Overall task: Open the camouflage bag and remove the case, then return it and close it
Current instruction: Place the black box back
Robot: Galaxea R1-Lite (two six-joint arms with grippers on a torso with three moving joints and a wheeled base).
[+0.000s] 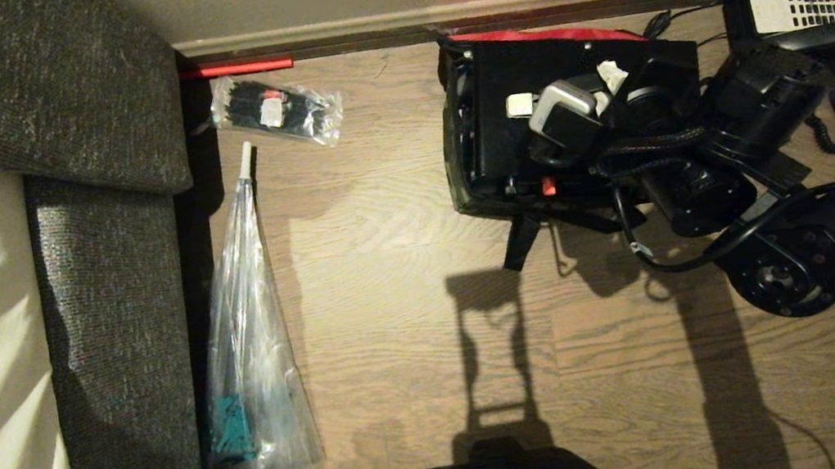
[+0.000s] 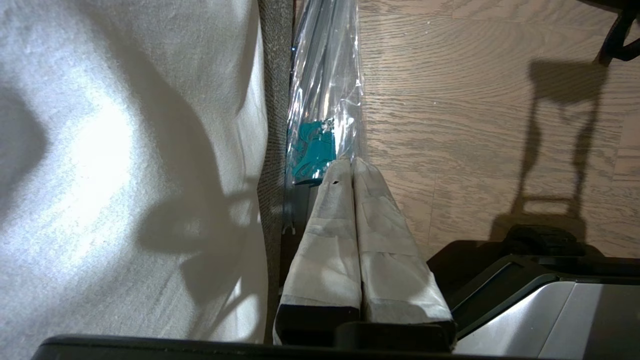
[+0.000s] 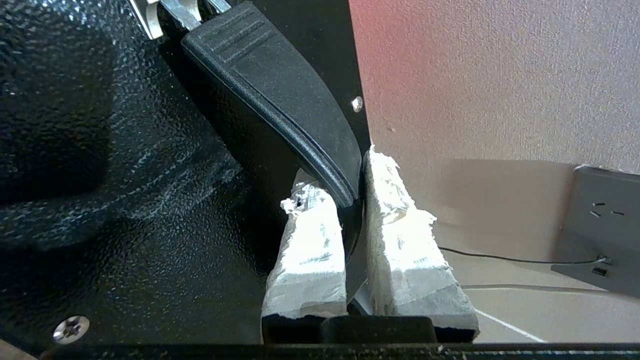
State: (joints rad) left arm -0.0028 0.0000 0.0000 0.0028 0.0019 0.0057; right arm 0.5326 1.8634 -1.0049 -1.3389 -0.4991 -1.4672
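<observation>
Pinching the case's black handle (image 3: 280,95) between its white-wrapped fingers (image 3: 400,240), my right gripper (image 3: 350,200) holds the case (image 1: 570,92) from the right side. The case stands in the open camouflage bag (image 1: 465,194) on the wooden floor (image 1: 390,272) by the wall, the bag's red lid lining showing behind it. A telephone (image 1: 789,9) lies just right of it. My left gripper (image 2: 352,170) hangs with fingers pressed together beside the sofa (image 1: 109,272), near a plastic-wrapped umbrella (image 1: 246,334).

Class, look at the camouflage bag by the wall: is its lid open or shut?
Open. In the head view the camouflage bag's red lid lining shows against the wall, and the black case is exposed, its handle pinched by the right gripper.
</observation>
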